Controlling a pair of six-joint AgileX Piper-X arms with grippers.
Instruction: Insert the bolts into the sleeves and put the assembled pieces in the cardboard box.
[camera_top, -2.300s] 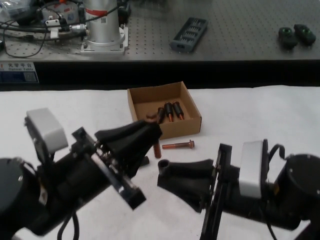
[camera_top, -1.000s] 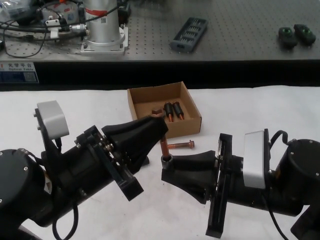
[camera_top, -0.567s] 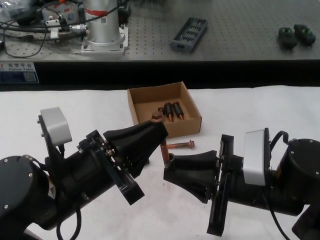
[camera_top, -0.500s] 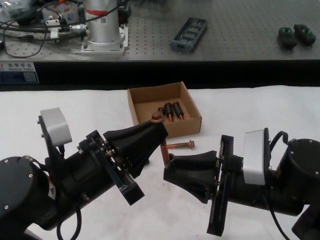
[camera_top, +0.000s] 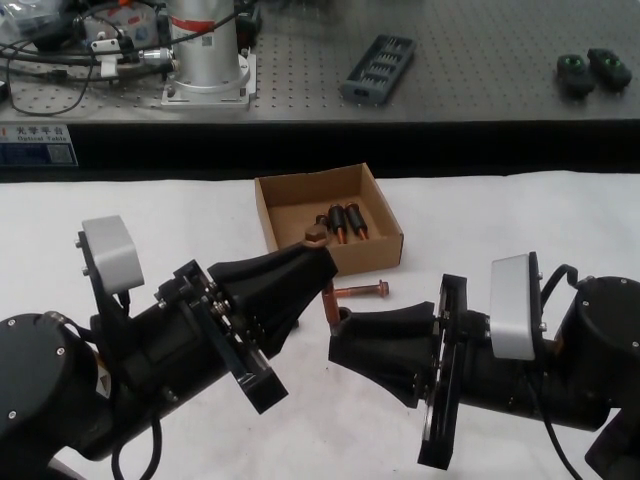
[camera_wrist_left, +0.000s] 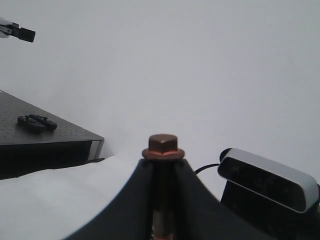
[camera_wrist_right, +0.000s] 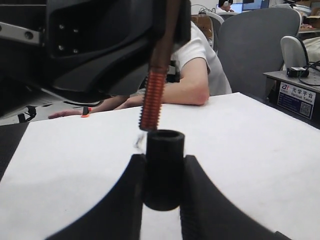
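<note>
Copper bolt (camera_wrist_left: 163, 147) pinched upright in L fingers (camera_wrist_left: 127, 207), tip just over black sleeve (camera_wrist_right: 163, 170) clamped btwn R fingers (camera_wrist_right: 125, 200).

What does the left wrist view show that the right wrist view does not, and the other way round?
Left wrist view, not the right: the six-sided head of the bolt above the left gripper. Right wrist view, not the left: the bolt's threaded tip at the open end of the sleeve, held by the right gripper. Both: the bolt's shaft in the left gripper.
</note>
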